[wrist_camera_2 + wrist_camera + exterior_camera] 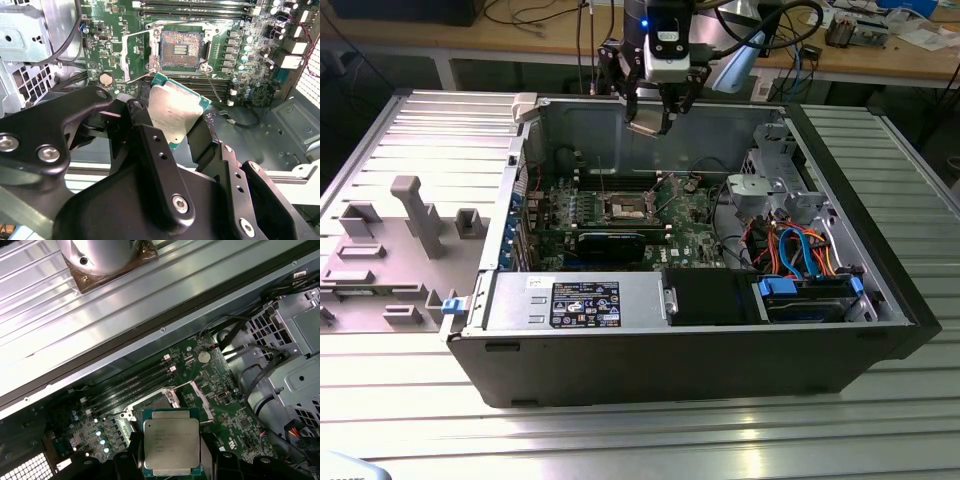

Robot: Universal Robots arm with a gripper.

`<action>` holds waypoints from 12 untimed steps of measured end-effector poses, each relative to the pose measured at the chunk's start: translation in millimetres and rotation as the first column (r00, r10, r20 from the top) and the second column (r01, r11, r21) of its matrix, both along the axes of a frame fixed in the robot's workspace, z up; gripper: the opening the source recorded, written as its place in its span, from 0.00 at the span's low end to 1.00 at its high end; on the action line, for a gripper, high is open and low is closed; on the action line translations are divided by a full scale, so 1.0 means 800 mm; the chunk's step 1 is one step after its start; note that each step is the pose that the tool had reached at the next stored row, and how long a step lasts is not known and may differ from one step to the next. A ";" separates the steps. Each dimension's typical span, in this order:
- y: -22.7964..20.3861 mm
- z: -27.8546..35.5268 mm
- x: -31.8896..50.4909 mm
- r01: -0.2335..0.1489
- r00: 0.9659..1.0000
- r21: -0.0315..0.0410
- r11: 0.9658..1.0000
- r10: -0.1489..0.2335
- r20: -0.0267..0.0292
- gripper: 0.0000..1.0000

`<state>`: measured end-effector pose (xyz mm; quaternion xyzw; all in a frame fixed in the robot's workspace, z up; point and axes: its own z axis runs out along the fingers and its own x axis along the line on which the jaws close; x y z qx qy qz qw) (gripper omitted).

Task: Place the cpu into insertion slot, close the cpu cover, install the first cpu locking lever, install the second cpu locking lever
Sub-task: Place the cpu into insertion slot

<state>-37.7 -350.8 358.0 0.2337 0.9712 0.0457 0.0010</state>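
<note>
Ribbed metal tabletop [620, 440] carries an open computer case [880, 300], with cluttered workbenches [520, 40] across the top of the exterior view. At the upper middle of that frame we see the gripper [648, 122] hanging above the case, closed part-way on the cpu [642, 127]. In both wrist views the cpu [177, 112] [171, 446] sits between the black fingers [145, 127], pinched by its edges only.

The insertion slot [627, 208] [181, 46] lies near the middle of the exterior frame on the green circuit board [700, 205], below the chip and well apart from it, its dark centre bare.

We judge the main risk to be misalignment. The chip looks tilted in the grip, so a skewed descent could land a corner on the silver rim or crush the contacts. An edge-only hold could also let it slip.
</note>
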 end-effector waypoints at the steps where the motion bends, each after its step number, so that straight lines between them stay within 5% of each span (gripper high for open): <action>1: 0.0000 0.0000 0.000 0.003 1.000 0.000 1.000 -0.003 0.000 0.55; 12: 0.0000 -0.0001 0.000 0.029 1.000 0.000 1.000 -0.029 0.000 0.55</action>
